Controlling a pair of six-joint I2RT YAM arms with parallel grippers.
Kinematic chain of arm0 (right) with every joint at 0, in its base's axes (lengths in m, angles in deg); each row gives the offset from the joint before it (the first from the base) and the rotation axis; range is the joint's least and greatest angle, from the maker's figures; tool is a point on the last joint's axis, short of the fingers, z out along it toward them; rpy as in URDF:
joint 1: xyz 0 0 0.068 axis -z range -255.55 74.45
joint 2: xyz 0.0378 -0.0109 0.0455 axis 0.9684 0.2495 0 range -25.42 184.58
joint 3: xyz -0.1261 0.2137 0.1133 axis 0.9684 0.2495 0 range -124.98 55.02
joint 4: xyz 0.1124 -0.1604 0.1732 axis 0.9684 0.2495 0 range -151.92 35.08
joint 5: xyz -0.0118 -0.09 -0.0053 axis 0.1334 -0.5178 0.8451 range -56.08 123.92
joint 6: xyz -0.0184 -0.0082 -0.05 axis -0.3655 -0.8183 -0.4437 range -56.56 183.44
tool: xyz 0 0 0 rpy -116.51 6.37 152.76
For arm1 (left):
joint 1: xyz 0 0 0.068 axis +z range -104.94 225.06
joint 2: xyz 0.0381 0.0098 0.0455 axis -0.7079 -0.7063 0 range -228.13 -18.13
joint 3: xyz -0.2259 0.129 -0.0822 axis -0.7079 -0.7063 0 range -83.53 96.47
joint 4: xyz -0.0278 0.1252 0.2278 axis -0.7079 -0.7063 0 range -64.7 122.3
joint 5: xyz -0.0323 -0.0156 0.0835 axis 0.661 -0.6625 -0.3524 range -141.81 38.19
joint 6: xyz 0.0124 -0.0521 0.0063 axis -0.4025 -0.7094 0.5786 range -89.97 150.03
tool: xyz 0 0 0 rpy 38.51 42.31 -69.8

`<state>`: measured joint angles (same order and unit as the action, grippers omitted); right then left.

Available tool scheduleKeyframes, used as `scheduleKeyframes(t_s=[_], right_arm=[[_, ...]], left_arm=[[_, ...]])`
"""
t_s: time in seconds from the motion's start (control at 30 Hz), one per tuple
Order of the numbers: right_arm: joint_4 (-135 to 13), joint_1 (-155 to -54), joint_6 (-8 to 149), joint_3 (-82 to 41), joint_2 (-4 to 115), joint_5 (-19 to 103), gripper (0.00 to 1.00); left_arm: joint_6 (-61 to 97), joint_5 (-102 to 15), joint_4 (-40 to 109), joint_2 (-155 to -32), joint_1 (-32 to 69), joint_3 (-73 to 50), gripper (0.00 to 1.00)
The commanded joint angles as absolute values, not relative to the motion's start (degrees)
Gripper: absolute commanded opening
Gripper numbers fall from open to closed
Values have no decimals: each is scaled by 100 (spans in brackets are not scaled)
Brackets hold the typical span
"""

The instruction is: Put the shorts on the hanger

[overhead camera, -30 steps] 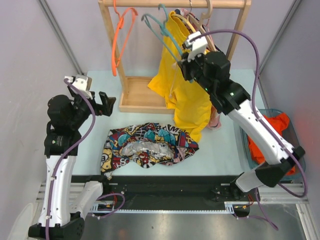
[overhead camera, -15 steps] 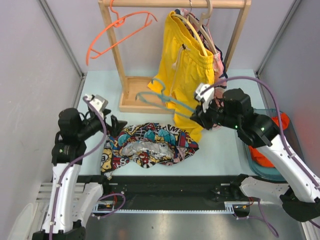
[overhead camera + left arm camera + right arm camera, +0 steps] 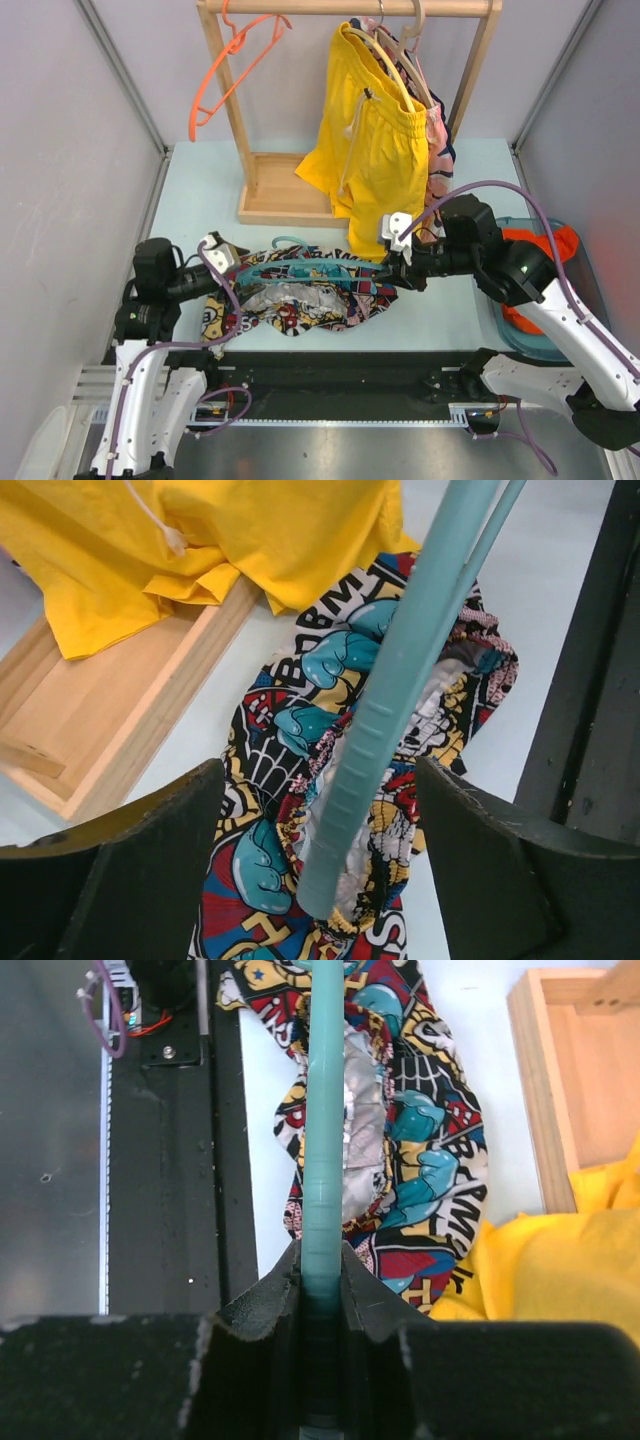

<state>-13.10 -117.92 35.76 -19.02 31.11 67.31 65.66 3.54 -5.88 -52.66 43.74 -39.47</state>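
The comic-print shorts (image 3: 300, 298) lie crumpled on the table near the front edge. Well above them the teal hanger (image 3: 300, 267) lies nearly level, and my right gripper (image 3: 397, 272) is shut on its right end. In the right wrist view the hanger (image 3: 323, 1110) runs straight out from the closed right gripper (image 3: 322, 1270) over the shorts (image 3: 425, 1160). My left gripper (image 3: 226, 262) stands open at the hanger's left end. In the left wrist view the hanger (image 3: 400, 680) tip sits between the wide fingers (image 3: 150, 860) without touching them, with the shorts (image 3: 290, 730) below.
A wooden rack (image 3: 285, 200) stands behind with yellow shorts (image 3: 375, 150), patterned clothes on beige hangers and an orange hanger (image 3: 235, 60). A bin of orange cloth (image 3: 540, 270) sits at the right. The black rail (image 3: 330, 365) borders the front edge.
My right arm has carried the teal hanger down from the rack to well above the shorts. The left arm has dropped to the hanger's left end. The orange hanger is swinging.
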Motion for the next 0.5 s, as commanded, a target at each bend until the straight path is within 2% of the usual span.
scheduleKeyframes(t_s=[0.0, 0.03, 0.07, 0.1, 0.13, 0.17, 0.23, 0.27, 0.3, 0.4, 0.47], right_arm=[[-1525, -11871, 3225, -1872, 2995, 7049, 0], [-1534, -11880, 3207, -1863, 3004, 7040, 0], [-1551, -11880, 3207, -1846, 3021, 7031, 0], [-1551, -11880, 3207, -1837, 3039, 7022, 0], [-1543, -11880, 3215, -1828, 3082, 7031, 0], [-1543, -11880, 3224, -1811, 3109, 7040, 0], [-1534, -11888, 3268, -1784, 3214, 7092, 8], [-1534, -11888, 3294, -1784, 3249, 7101, 12], [-1542, -11897, 3329, -1793, 3302, 7136, 31], [-1779, -11915, 3619, -1793, 3443, 7137, 74], [-2139, -11950, 3865, -1793, 3566, 7145, 81]], left_arm=[[7239, 926, -743, -5302, 4366, -4107, 71], [7335, 962, -847, -5320, 4366, -4099, 63], [7371, 1024, -918, -5390, 4348, -4064, 47], [7432, 1068, -1006, -5434, 4340, -4037, 38], [7615, 1164, -1216, -5487, 4331, -3968, 23], [7678, 1182, -1313, -5539, 4322, -3932, 15], [7906, 1191, -1551, -5645, 4313, -3871, 0], [7977, 1165, -1604, -5654, 4304, -3853, 1], [8169, 1130, -1726, -5645, 4296, -3853, 1], [8521, 805, -1842, -5654, 4208, -3826, 0], [8697, 559, -1920, -5698, 4103, -3809, 0]])
